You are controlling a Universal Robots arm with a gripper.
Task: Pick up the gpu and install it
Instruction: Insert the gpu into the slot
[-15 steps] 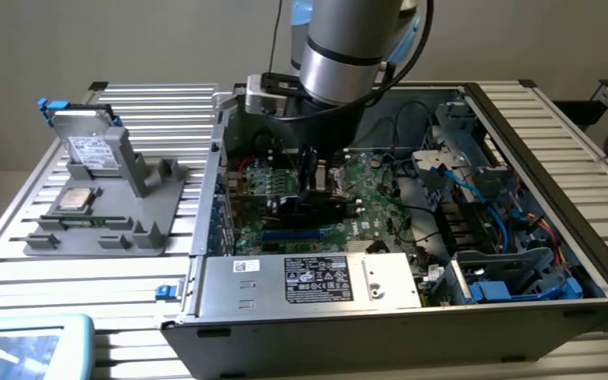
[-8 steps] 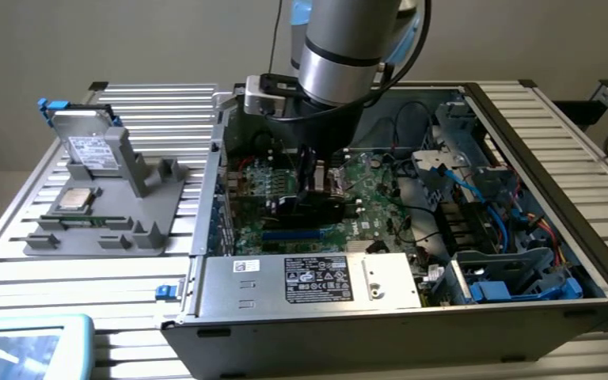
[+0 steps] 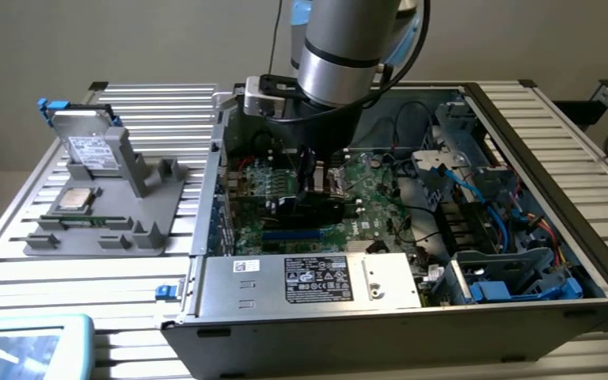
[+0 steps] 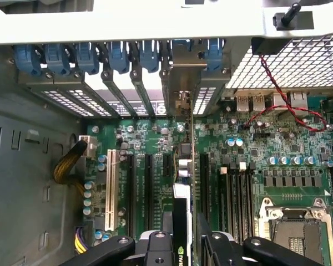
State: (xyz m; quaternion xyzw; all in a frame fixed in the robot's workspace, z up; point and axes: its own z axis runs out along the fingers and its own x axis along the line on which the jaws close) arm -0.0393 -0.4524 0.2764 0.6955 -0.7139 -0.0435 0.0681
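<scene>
We are seeing the fingers (image 4: 155, 249) closed partway and clamping the gpu (image 4: 180, 221) from both sides, holding it on edge, deep inside the open computer case (image 3: 389, 332). The card is standing upright over the motherboard (image 4: 255, 144), running from the fingers toward the rear wall. Its metal bracket (image 4: 183, 83) is sitting among the blue slot latches (image 4: 119, 55).

We are judging this as the install step: the pick-up is done and the card is being lined up with, or pressed into, one of the long expansion slots (image 4: 147, 188). Seating it is calling for a straight push with the card kept square to the slot and the bracket held in its rear opening.

We are not making out whether the connector edge is already in the slot, because the card's own body is hiding it. In the exterior view the arm (image 3: 341, 47) is covering much of the grip. Out on the desk (image 3: 29, 261), well apart, the hard drive (image 3: 91, 146) and the CPU (image 3: 75, 199) are resting in their grey holder.
</scene>
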